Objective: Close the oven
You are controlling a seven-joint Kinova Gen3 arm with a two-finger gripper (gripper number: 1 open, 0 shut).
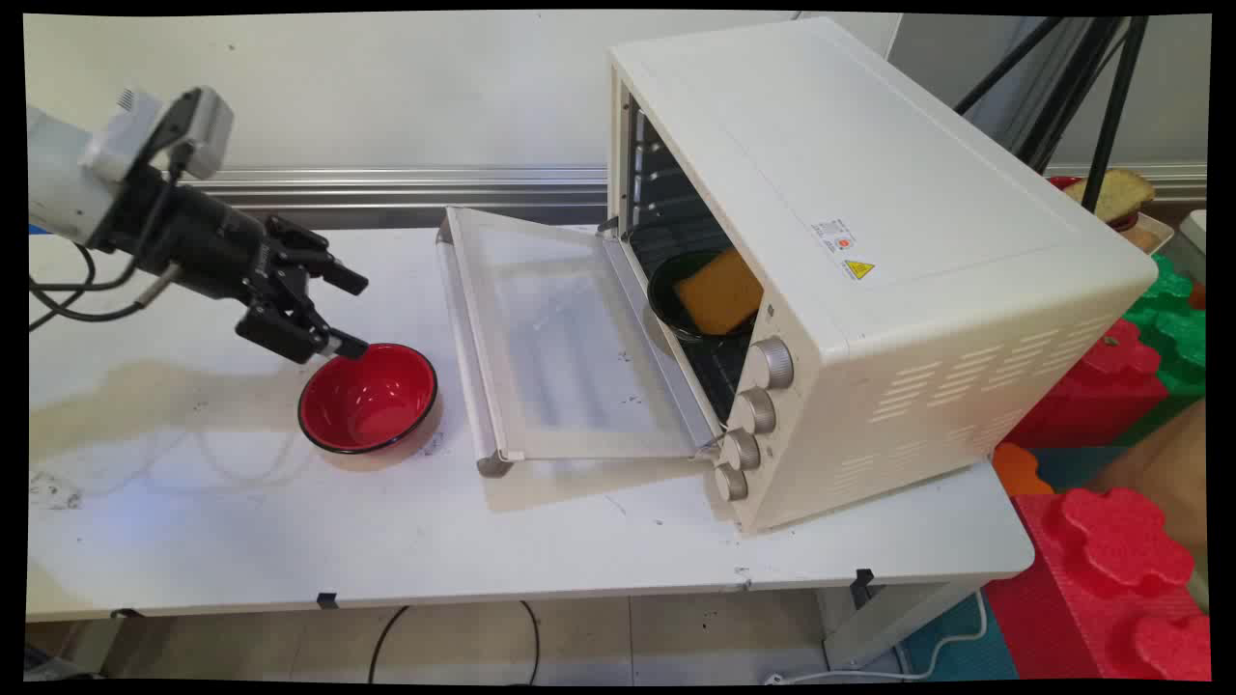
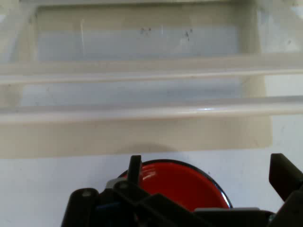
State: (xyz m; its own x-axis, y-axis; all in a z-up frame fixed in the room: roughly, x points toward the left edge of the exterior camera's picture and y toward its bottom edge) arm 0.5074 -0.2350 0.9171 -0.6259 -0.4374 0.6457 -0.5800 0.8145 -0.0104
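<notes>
A red bowl with a black rim stands on the white table, left of the toaster oven's lowered glass door. My gripper hovers open at the bowl's far left rim, pointing towards the oven, and its lower fingertip sits right at the rim. The hand view shows the bowl low between the fingers, with the door beyond. Inside the white oven a black dish holds an orange slab.
The open door sticks out over the table towards the bowl. Red and green foam blocks stand to the right of the table. A black tripod and a plate with bread are behind the oven. Cables hang from the arm at left.
</notes>
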